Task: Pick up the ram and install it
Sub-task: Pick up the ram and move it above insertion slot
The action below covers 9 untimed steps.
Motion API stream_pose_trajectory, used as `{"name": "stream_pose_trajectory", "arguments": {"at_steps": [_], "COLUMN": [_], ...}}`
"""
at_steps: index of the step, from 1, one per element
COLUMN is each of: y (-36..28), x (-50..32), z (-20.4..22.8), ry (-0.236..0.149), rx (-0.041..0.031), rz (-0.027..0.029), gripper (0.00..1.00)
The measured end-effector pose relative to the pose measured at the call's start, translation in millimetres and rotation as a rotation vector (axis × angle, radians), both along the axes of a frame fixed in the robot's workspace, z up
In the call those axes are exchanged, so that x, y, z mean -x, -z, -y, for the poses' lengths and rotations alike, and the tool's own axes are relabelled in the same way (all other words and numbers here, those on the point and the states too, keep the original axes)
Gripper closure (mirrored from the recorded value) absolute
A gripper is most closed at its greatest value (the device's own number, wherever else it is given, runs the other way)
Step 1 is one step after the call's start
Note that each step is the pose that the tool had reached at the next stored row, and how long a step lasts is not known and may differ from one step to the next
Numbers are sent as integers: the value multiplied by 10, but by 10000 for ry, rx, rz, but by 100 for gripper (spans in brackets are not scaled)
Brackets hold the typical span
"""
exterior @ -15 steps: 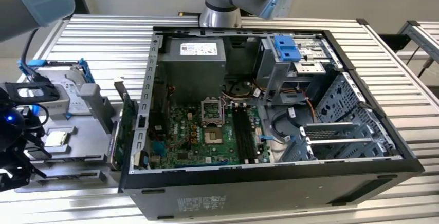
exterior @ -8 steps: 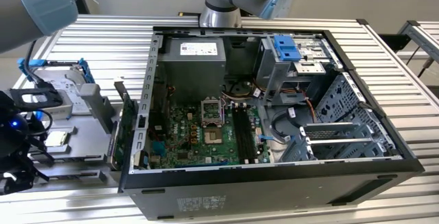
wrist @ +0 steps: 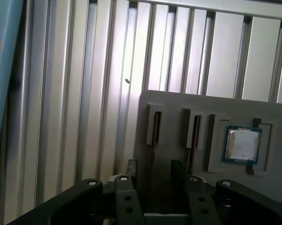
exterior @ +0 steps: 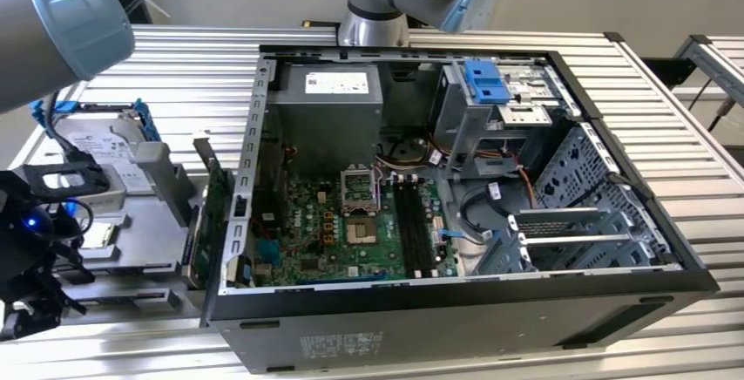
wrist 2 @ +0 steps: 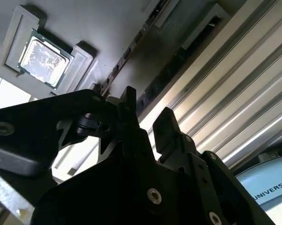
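The ram (wrist: 155, 130) stands on edge in a slot of the grey holder (wrist: 178, 101), a thin dark strip; a second like strip (wrist: 195, 132) sits in the neighbouring slot. In the second wrist view the ram (wrist 2: 129, 50) runs as a long narrow line toward my fingers. My gripper (wrist: 153, 168) hovers over the holder, open, its two black fingers (wrist: 131, 165) set either side of the first slot's line with nothing between them. In the exterior view my black wrist (exterior: 33, 249) hangs over the grey holder (exterior: 139, 249) at the exterior view's left.
A processor chip (wrist: 243, 144) lies in a recess of the holder beside the slots. A silver hard drive (exterior: 99, 140) with a blue bracket rests behind. The open computer case (exterior: 465, 179) with its green motherboard (exterior: 348, 232) stands to the exterior view's right on the ribbed metal table (exterior: 198, 66).
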<state>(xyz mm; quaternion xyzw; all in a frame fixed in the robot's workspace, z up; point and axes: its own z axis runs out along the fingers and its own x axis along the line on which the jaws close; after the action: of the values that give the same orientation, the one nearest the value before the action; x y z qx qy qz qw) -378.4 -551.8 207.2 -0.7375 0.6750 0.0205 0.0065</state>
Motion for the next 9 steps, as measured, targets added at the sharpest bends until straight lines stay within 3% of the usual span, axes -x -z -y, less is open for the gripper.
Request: {"name": "stream_pose_trajectory", "arguments": {"at_steps": [9], "y": [162], "x": [4], "z": [4], "ry": [-1], "rx": [0], "rz": [1], "gripper": [0]}}
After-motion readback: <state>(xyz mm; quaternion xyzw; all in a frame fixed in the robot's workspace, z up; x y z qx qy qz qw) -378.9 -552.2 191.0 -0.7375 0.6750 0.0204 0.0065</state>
